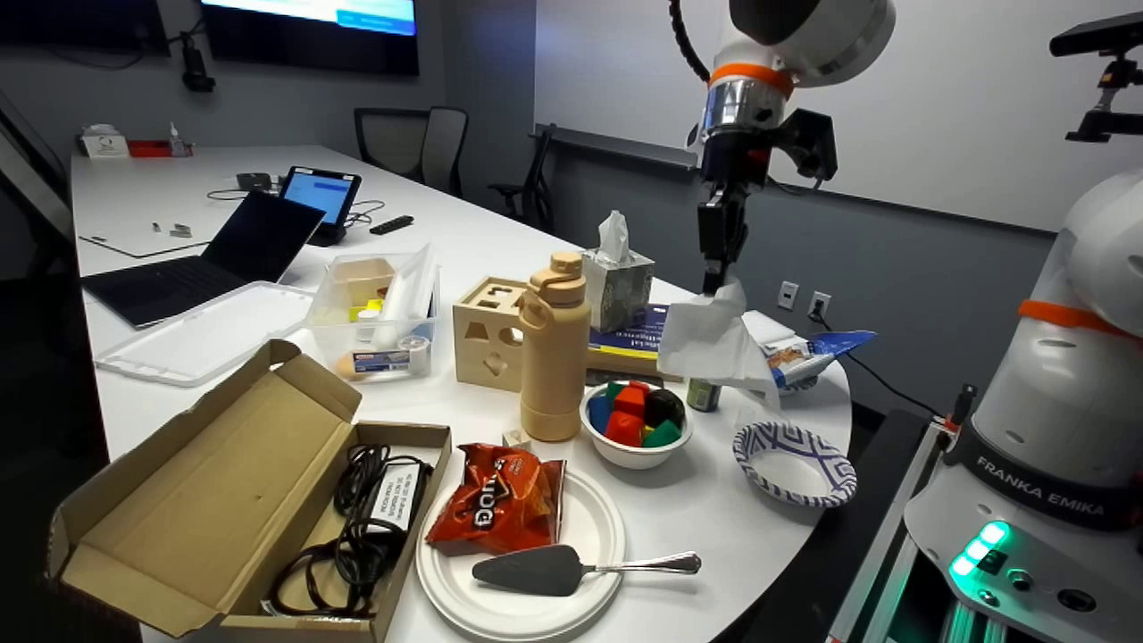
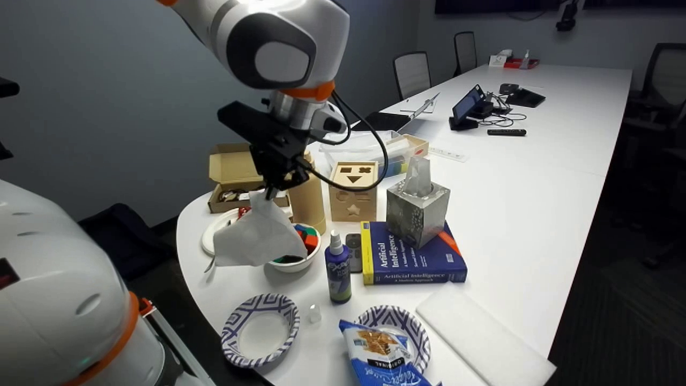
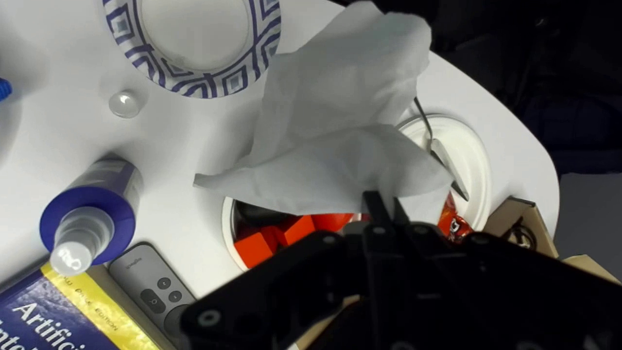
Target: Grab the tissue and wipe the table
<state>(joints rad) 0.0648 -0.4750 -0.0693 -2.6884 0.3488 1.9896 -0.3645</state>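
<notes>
Pinching the tissue [image 2: 256, 236], the end effector [image 2: 270, 194] hung near a bowl [image 2: 301, 263] above the desk [image 2: 525, 225], the grab apparently done, the wipe not yet begun. The next move seemed to call for lowering the tissue past the bowl and sweeping. An exterior view carried a red chip bag [image 1: 500, 505] nearly whole; the wrist view showed only part.

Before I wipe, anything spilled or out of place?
Yes: a small clear lump sits on the table between the spray bottle and a patterned plate, looking stray; loose cap or liquid, can't tell. Also, the cake server handle overhangs the white plate.
</notes>
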